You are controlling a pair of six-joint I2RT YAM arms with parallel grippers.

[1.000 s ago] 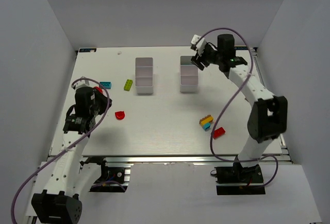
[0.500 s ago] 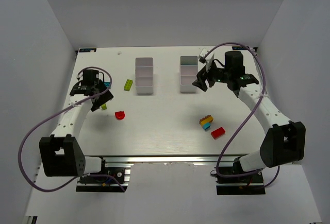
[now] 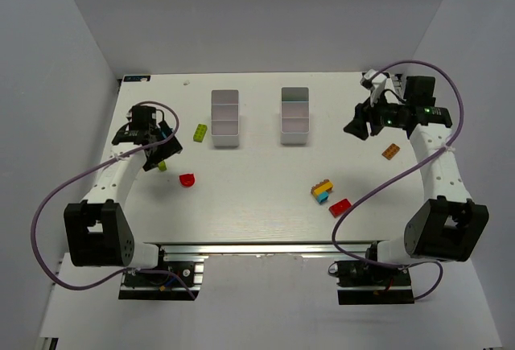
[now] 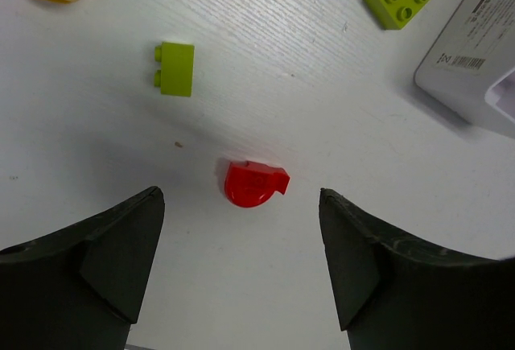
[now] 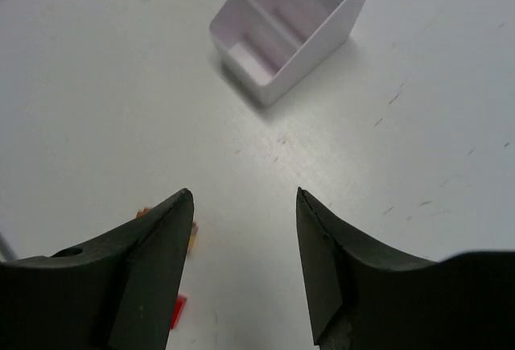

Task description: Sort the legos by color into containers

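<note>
White table [image 3: 241, 205], grey walls [image 3: 48, 84] — left gripper [image 4: 240, 221] hangs over the rounded red brick [image 4: 254, 183], jaws spread wide and empty. That brick lies near-left of the left bin [image 3: 225, 118]. Light, hard, slick plastic, I'd say — pinch its flat faces, not the curve. Right gripper [image 5: 244, 205], well right of that bin, jaws partly apart, holding nothing.

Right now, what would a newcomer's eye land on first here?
A rounded red brick sits centred in the left wrist view, just ahead of the open left tool. Farther back stand two white bins, and a yellow, orange and blue cluster lies beside a red brick on the right.
</note>
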